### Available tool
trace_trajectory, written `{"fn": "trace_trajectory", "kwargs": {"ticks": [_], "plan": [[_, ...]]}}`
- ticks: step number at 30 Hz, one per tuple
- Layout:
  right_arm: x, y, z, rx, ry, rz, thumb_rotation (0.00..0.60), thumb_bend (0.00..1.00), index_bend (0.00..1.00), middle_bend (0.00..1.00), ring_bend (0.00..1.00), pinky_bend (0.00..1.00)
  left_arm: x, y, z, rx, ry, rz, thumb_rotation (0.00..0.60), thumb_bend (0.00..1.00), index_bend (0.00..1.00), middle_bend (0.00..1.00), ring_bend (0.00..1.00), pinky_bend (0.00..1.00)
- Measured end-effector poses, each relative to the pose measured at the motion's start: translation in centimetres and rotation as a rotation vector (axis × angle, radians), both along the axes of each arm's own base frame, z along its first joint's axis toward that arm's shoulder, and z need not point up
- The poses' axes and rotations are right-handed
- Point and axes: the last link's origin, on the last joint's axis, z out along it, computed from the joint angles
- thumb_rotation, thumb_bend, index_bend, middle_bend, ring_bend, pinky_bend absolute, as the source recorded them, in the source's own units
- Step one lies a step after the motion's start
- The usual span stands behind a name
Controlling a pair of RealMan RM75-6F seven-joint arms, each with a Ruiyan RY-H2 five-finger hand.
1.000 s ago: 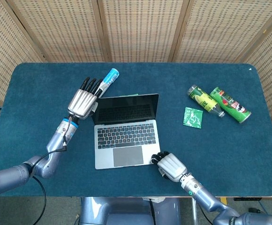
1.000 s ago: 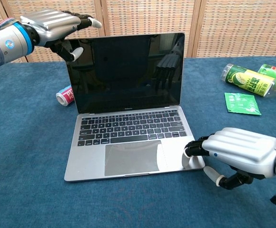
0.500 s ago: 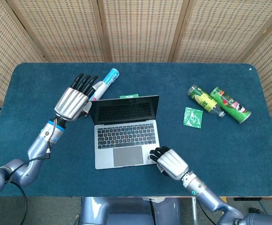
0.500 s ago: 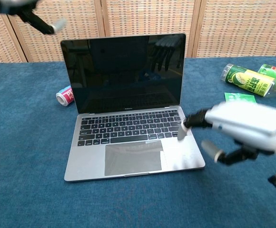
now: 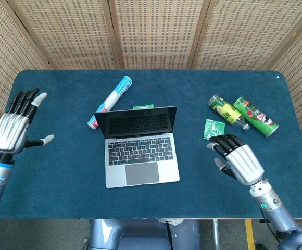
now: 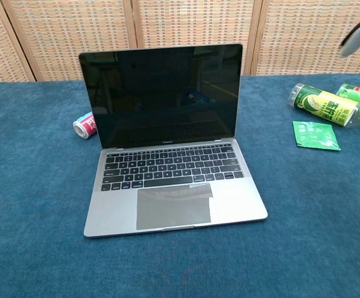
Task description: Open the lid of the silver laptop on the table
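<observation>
The silver laptop (image 5: 139, 147) (image 6: 167, 155) stands in the middle of the table with its lid upright and its dark screen facing me. My left hand (image 5: 14, 125) hovers far out over the table's left edge, fingers spread, holding nothing. My right hand (image 5: 238, 160) is raised to the right of the laptop, well apart from it, fingers spread and empty. In the chest view only a blurred fingertip (image 6: 359, 32) of the right hand shows at the top right.
A white and blue tube (image 5: 109, 100) (image 6: 86, 125) lies behind the laptop's left side. To the right lie a green packet (image 5: 214, 129) (image 6: 315, 135), a green bottle (image 5: 227, 111) (image 6: 320, 103) and a green can (image 5: 255, 116). The blue tablecloth (image 5: 52, 172) ends at a near edge.
Both hands have pulled away from the laptop: the left swung out to the far left, the right lifted off the laptop's front right corner and moved right. The lid stays open.
</observation>
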Motion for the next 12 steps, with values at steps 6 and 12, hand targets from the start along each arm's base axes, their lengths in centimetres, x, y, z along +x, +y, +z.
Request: {"fn": "trace_trajectory", "kwargs": {"ticks": [6,12], "plan": [[-2.7,2.8,2.4,-0.090,-0.018,-0.155,0.600,0.00,0.03,0.00,0.00,0.00,-5.7,-6.6,0.2,0.028,-0.042,0.187,0.600,0.00,0.00,0.00,0.00,0.00],[-4.7,6.8,3.4,-0.162,-0.015,-0.284,0.600,0.00,0.03,0.00,0.00,0.00,-9.6,-11.8,-0.2,0.020,-0.028,0.292,0.600,0.00,0.00,0.00,0.00,0.00]]}}
